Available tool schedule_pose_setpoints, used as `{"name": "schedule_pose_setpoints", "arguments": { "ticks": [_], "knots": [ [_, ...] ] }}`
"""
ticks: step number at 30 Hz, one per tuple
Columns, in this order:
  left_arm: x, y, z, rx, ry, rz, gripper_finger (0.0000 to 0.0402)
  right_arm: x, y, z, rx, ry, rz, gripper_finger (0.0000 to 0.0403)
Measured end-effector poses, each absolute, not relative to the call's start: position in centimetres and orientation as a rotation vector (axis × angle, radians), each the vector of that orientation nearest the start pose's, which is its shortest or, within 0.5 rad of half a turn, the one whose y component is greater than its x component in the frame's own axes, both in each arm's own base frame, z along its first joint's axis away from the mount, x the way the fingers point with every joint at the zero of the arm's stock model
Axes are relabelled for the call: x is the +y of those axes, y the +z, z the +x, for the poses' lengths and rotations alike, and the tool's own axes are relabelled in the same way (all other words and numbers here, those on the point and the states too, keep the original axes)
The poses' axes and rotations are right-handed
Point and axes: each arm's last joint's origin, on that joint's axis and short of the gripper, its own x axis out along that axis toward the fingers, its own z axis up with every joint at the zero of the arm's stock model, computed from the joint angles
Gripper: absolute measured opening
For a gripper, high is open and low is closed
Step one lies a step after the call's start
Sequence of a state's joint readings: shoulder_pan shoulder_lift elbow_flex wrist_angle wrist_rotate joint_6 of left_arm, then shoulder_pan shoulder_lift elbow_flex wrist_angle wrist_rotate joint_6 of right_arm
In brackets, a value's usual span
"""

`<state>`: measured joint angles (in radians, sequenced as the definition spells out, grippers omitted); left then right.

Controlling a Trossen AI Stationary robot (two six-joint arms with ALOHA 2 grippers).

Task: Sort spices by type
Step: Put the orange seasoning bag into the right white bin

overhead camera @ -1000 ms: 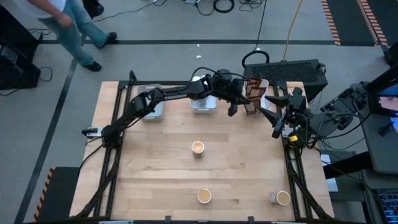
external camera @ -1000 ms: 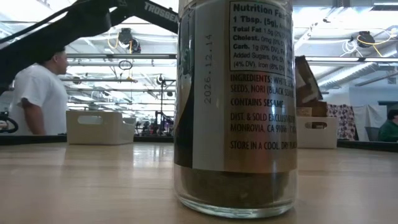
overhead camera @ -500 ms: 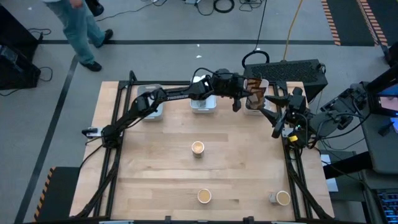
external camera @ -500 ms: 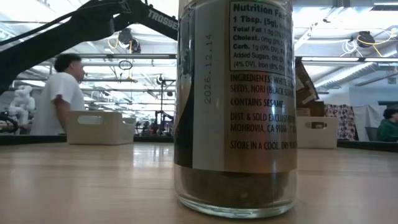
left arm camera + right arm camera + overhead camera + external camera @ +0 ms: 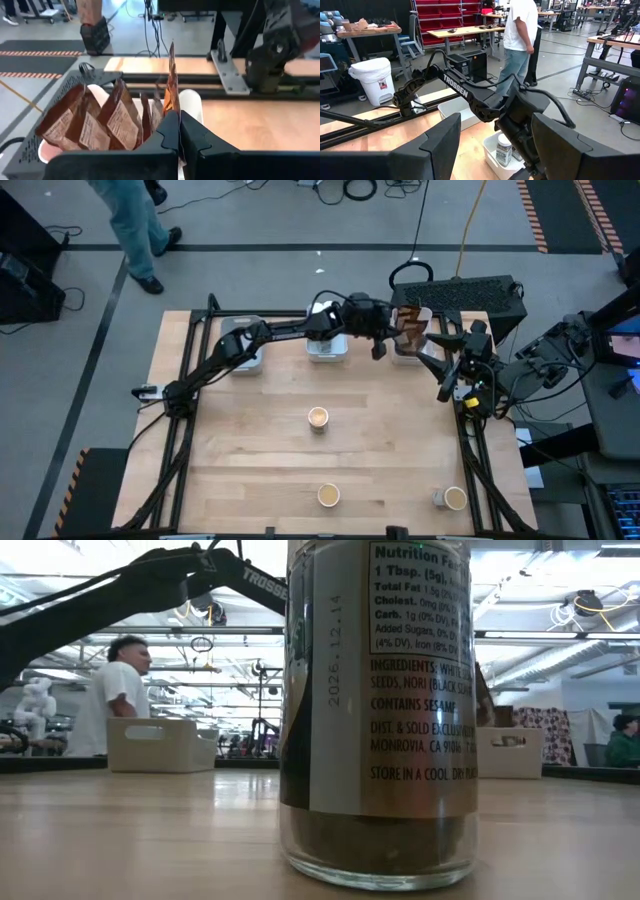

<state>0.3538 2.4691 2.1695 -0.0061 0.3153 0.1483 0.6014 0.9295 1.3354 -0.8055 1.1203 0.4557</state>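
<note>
My left pincer (image 5: pixel 179 131), reached across the far edge of the desk (image 5: pixel 260 450), is clamped on a brown pouch (image 5: pixel 172 87), holding it upright over the far-right tray (image 5: pixel 194 102); in that tray four more pouches (image 5: pixel 107 122) stand leaning against one another, beside the held one. From above, the left pincer (image 5: pixel 383 340) sits just beside the pouches (image 5: pixel 410 327) in this tray (image 5: pixel 407 352). My right pincer (image 5: pixel 432 358) waits near the right edge of the desk, close to the same tray, its fingers (image 5: pixel 432 145) spread apart and holding nothing. The middle tray (image 5: pixel 327 348) on the far edge lies under my left arm and holds a white-capped jar (image 5: pixel 503 150); how many more jars stand with it I cannot tell. A third tray (image 5: pixel 243 352) stands toward the far-left of the desk, partly hidden by the arm. Three tan-topped tubs are unsorted on the open desk: one (image 5: pixel 318 417) near the centre, one (image 5: pixel 328 496) near the front edge, one (image 5: pixel 455 498) at the front-right corner. The one near the front edge stands directly before the low camera, label outward. A person (image 5: pixel 118 690) stands in the room beyond the desk.
</note>
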Motion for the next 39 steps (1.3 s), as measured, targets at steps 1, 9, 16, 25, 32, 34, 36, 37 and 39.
{"name": "schedule_pose_setpoints", "arguments": {
  "ticks": [1,9,16,25,32,34,36,37,39],
  "knots": [
    [18.9,22.3,53.7,0.295,0.016,0.064,0.0,5.6,43.6,12.8,0.141,-0.556,0.137,0.0226],
    [18.8,22.3,53.7,0.301,0.014,0.116,0.0,5.7,43.5,12.8,0.151,-0.532,0.138,0.0226],
    [18.4,22.2,53.8,0.319,0.003,0.117,0.0,5.7,43.5,12.8,0.151,-0.532,0.135,0.0226],
    [18.0,20.6,54.1,0.366,-0.015,0.101,0.0,5.7,43.5,12.8,0.151,-0.532,0.135,0.0226],
    [17.7,20.1,54.3,0.374,-0.024,0.099,0.0003,5.7,43.5,12.9,0.151,-0.532,0.136,0.0226],
    [17.7,20.1,54.3,0.377,-0.023,0.098,0.0013,5.7,43.5,12.9,0.152,-0.531,0.135,0.0226],
    [17.7,20.0,54.3,0.378,-0.023,0.097,0.0027,5.7,43.5,12.9,0.152,-0.531,0.134,0.0226],
    [17.7,20.1,54.3,0.376,-0.023,0.098,0.0035,5.7,43.5,12.9,0.152,-0.531,0.134,0.0226],
    [17.8,20.1,54.3,0.374,-0.015,0.101,0.0049,5.7,43.5,12.8,0.156,-0.532,0.129,0.0226]
  ]
}}
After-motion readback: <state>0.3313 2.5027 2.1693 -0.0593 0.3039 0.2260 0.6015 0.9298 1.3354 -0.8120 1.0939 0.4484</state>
